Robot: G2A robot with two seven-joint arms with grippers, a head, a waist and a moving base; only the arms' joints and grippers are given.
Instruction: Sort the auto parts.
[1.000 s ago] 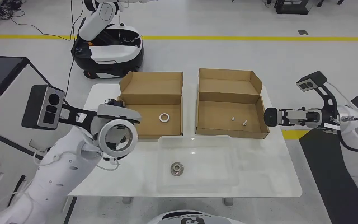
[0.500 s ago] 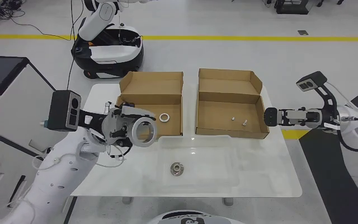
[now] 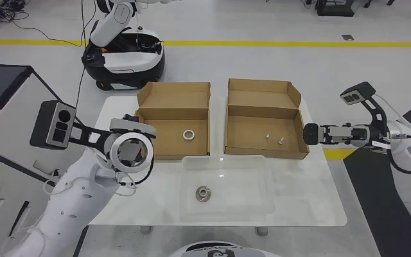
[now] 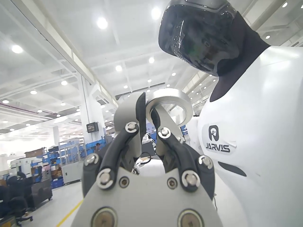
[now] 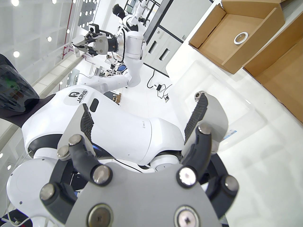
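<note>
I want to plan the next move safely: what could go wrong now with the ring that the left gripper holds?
1. The left gripper pinches the metal ring at only one spot on its wall, so the ring may swivel or slip out.
2. The left box already holds a small ring; a careless drop could hit it or bounce out.

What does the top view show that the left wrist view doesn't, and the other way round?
Top view adds: the table, a small ring in the left cardboard box, two small parts in the right cardboard box, and a clear tray holding a round metal part.
Left wrist view adds: how the left gripper pinches the wall of the large metal ring, one finger outside and one inside, plus ceiling lights.
Both show the large metal ring held up in the left gripper.
</note>
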